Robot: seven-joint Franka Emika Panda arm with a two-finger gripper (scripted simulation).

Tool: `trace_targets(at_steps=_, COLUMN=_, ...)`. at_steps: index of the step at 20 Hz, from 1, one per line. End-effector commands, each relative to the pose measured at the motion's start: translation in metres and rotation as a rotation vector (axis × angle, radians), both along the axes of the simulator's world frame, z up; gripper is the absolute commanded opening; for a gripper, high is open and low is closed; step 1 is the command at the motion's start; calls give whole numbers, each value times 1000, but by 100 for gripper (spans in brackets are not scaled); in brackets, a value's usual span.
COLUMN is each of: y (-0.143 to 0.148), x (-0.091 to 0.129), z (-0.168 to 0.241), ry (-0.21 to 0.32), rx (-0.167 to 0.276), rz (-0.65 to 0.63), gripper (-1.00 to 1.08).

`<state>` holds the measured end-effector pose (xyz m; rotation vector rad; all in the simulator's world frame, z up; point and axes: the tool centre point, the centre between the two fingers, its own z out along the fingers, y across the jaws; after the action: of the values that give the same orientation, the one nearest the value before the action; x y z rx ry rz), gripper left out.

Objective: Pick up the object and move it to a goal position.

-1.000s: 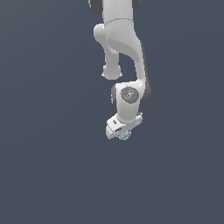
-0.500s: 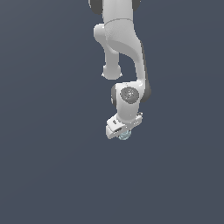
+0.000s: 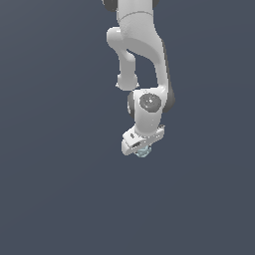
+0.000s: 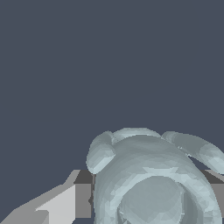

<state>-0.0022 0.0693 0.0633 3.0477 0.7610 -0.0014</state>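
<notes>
The object (image 3: pixel 143 152) is a small pale blue-grey lumpy thing with swirled ridges. In the exterior view it peeks out just under my white gripper (image 3: pixel 141 149), mostly hidden by the hand. In the wrist view the object (image 4: pixel 153 179) fills the space between my two fingers (image 4: pixel 83 199), which press against its sides. The gripper is shut on the object.
A plain dark grey-blue surface (image 3: pixel 60 189) fills the whole scene. My white arm (image 3: pixel 142 60) comes down from the top of the exterior view. Nothing else is in view.
</notes>
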Motion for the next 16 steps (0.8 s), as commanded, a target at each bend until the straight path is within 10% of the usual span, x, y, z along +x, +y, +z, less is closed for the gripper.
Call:
trace_targets(at_steps=1, y=4, x=0, z=15, ry=-1, rx=0, rz=0, gripper=-100)
trace_targets(at_steps=16, y=44, x=-1, z=172, ry=-1, rx=0, rz=2, gripper=-100)
